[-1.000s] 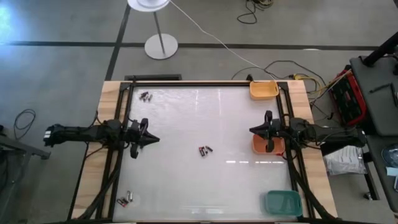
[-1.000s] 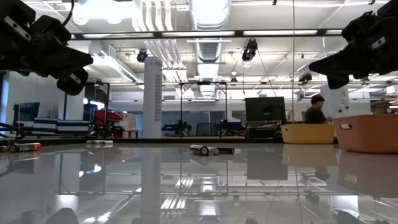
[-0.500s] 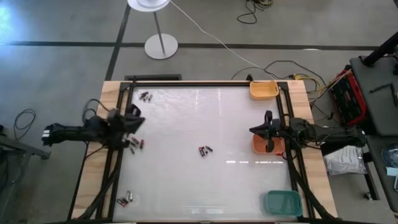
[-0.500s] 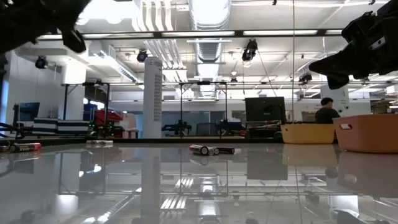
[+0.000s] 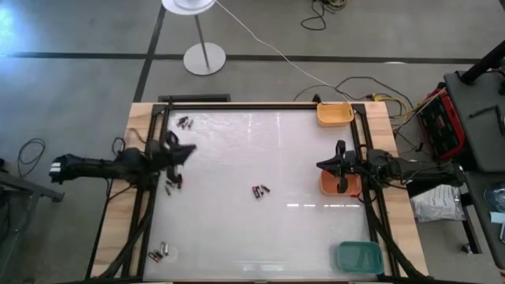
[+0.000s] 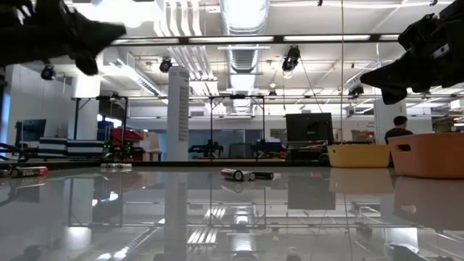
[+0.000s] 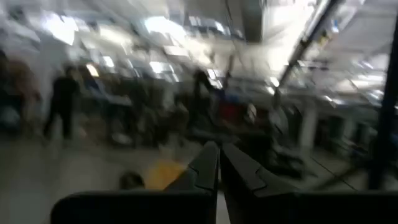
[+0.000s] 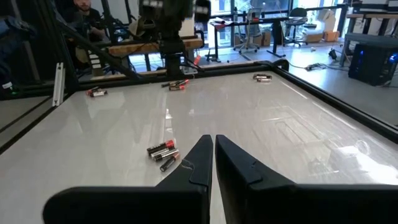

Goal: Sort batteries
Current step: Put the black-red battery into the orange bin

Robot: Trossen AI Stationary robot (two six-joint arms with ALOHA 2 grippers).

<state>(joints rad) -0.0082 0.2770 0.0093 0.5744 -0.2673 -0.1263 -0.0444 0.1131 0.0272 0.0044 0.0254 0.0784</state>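
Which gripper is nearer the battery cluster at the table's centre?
Right, narrowly. The right gripper hangs toward the orange tray side of the centre batteries; the left gripper hangs farther off toward the opposite edge. Both jaws are shut and empty.

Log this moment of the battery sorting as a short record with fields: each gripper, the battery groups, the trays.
left gripper: shut, empty, raised over the table's left side
right gripper: shut, empty, beside the orange tray
batteries, middle: small cluster lying on the table
batteries, left: few, near the left gripper
batteries, far left corner: few
batteries, near left corner: few
trays: yellow tray, orange tray, green tray along the right edge
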